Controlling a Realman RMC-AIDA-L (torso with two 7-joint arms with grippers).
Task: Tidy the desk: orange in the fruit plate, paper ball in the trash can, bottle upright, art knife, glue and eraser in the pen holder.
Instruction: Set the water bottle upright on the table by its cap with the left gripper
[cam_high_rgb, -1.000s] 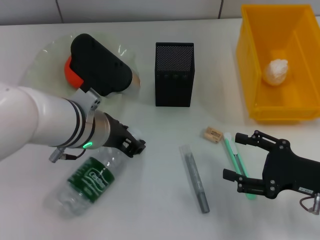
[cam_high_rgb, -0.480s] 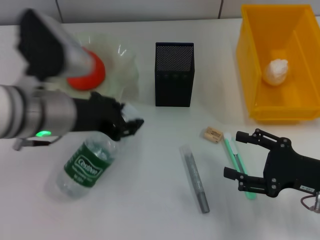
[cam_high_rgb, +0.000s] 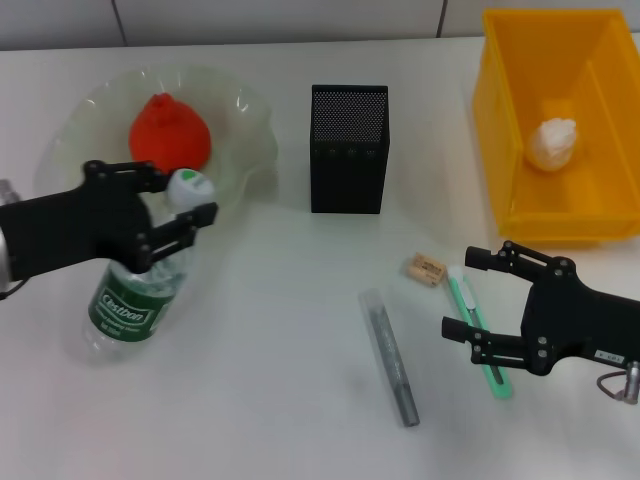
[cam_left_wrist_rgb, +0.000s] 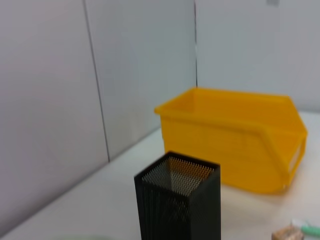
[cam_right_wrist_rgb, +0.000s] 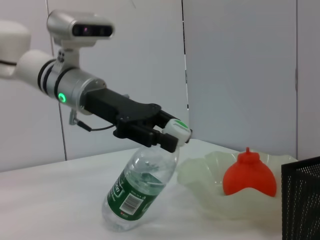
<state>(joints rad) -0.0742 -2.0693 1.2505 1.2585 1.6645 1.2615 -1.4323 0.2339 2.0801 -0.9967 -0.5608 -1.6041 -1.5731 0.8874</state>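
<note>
At the left of the white surface (cam_high_rgb: 300, 400), left claw (cam_high_rgb: 170, 215) clamped on the neck of the bottle (cam_high_rgb: 135, 295), just under its white-and-green cap; bottle tilted, base on the surface, cap end leaning toward the fruit plate (cam_high_rgb: 250, 130), clearly short of upright in the right wrist view (cam_right_wrist_rgb: 142, 187). Fingers (cam_right_wrist_rgb: 150, 131) of that claw seen there pressing the neck from both sides.

In the fruit plate, just behind the bottle, the orange (cam_high_rgb: 168, 133), touching nothing else. Near the middle back, the pen holder (cam_high_rgb: 348, 148), black mesh, standing upright, apart from everything around it; nothing visible inside from the left wrist view (cam_left_wrist_rgb: 177, 205). At the far right, the trash can (cam_high_rgb: 560, 200), yellow, with the paper ball (cam_high_rgb: 552, 143) lying inside on its floor.

In front of the pen holder, toward the right: eraser (cam_high_rgb: 426, 269) flat on the surface, art knife (cam_high_rgb: 475, 325) just beside it, green, lying lengthwise, glue (cam_high_rgb: 390, 357) a grey stick lying flat, a little to the left of the knife.

Low on the right, right claw (cam_high_rgb: 480, 300) spread wide, holding nothing, poised directly over the art knife, one finger crossing over it.
</note>
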